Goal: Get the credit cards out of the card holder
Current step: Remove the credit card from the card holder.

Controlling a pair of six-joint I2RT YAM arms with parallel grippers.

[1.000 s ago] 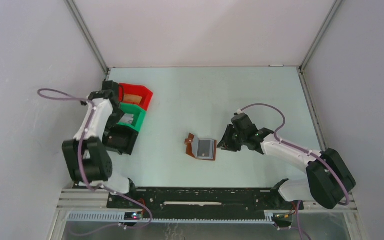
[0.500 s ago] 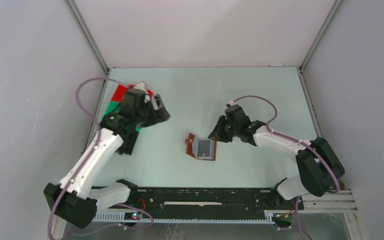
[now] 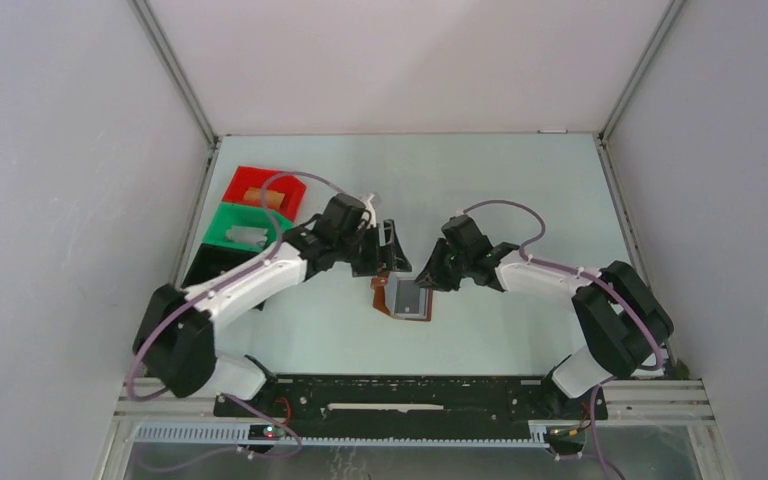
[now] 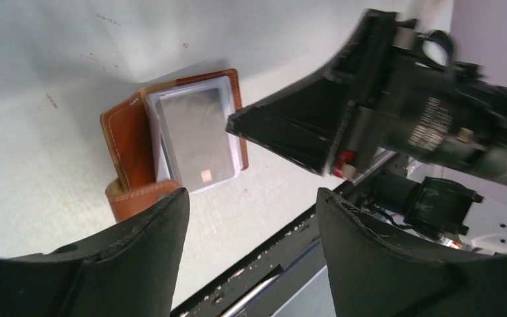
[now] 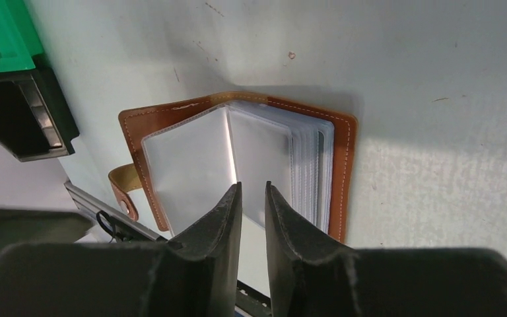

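Note:
The card holder (image 3: 396, 297) lies open in the middle of the table, brown leather with a strap tab. In the left wrist view a grey credit card (image 4: 195, 139) shows inside the card holder's (image 4: 129, 142) clear sleeve. In the right wrist view the sleeves of the card holder (image 5: 237, 155) glare white. My left gripper (image 3: 390, 256) hangs open just behind the holder, its fingers (image 4: 152, 251) wide apart with nothing between them. My right gripper (image 3: 428, 277) hovers at the holder's right edge. Its fingertips (image 5: 234, 198) stand a narrow gap apart over the sleeves, gripping nothing that I can see.
A red bin (image 3: 263, 188), a green bin (image 3: 245, 228) and a black bin (image 3: 212, 266) stand in a row at the back left. The green bin (image 5: 0, 33) and black bin (image 5: 26, 112) also show in the right wrist view. A black rail (image 3: 410, 392) runs along the near edge.
My left arm has swung from the bins over to the card holder. My right gripper has moved left onto the holder's right edge and its jaws have narrowed slightly.

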